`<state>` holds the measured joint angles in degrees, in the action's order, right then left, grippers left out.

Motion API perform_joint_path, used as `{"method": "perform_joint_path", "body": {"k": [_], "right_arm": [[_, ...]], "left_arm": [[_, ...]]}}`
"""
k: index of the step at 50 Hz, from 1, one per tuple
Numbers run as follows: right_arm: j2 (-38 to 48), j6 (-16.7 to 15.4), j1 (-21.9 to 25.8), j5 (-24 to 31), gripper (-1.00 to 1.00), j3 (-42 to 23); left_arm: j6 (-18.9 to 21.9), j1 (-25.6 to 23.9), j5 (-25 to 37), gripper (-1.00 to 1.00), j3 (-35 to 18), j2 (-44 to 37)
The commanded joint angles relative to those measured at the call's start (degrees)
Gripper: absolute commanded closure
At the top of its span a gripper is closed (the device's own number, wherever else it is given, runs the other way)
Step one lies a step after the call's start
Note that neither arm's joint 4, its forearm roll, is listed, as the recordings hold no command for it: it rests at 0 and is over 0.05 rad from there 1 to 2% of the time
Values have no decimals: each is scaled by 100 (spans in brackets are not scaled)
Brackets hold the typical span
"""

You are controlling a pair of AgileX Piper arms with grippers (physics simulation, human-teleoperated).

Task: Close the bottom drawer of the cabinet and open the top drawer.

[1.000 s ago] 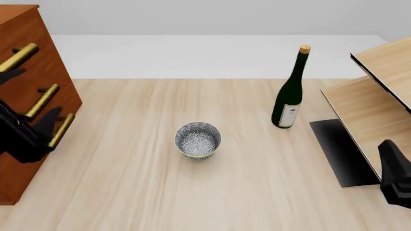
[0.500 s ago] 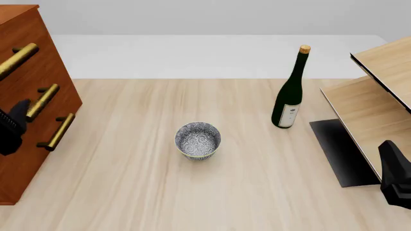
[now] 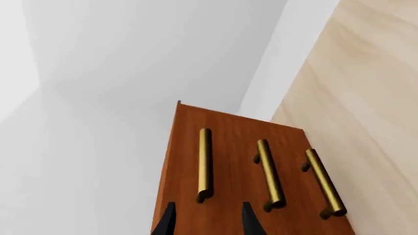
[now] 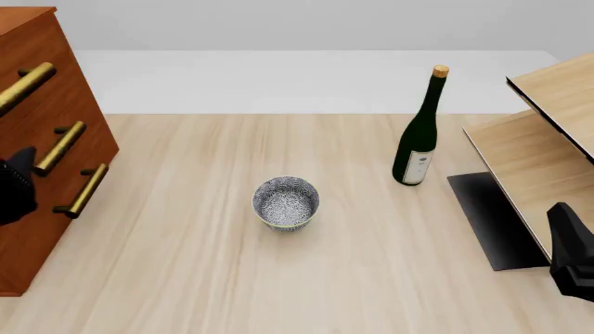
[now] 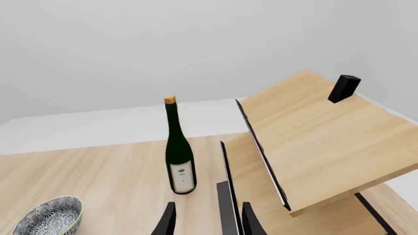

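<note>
The cabinet [image 4: 23,19] stands at the table's left edge, its three drawer fronts flush. The top drawer [image 4: 46,52] carries the highest brass handle [image 4: 23,87]. The bottom drawer [image 4: 42,236] carries the lowest handle [image 4: 83,189]. My left gripper [image 4: 14,184] is at the picture's left edge, in front of the cabinet and apart from the handles. In the left wrist view the left gripper [image 3: 207,225] is open and empty, in line with the top drawer's handle [image 3: 204,164] and short of it. My right gripper [image 4: 568,250] hangs open and empty at the right.
A patterned bowl [image 4: 286,202] sits mid-table and a green wine bottle [image 4: 419,136] stands to its right. A pale wood shelf unit [image 4: 547,139] fills the right side, with a dark mat [image 4: 492,216] under it. The right wrist view shows the bottle [image 5: 179,156] and the shelf [image 5: 313,142].
My left gripper has drawn back from the bottom drawer's handle toward the picture's left edge. The right arm has not moved.
</note>
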<state>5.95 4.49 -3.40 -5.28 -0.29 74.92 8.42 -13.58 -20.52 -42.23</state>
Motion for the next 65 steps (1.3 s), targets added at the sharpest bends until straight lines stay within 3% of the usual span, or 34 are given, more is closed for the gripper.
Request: {"method": "perform_joint_path", "body": {"k": [1,17,42,65], "right_arm": [[3,2,-10,-7,-100,1],[109,2,-25,-114,-100,5],[143,-7,-25,-152,-100,10],[205,-58,-15,-214,-100,7]], "left_arm": [[375,18,-694,-100,191,-459],[985,162,-1682,-100,396,-1039],[1094,376,-2096,-100,134,-1656],[1043,565,-2114,-100,-129,-1862]]}}
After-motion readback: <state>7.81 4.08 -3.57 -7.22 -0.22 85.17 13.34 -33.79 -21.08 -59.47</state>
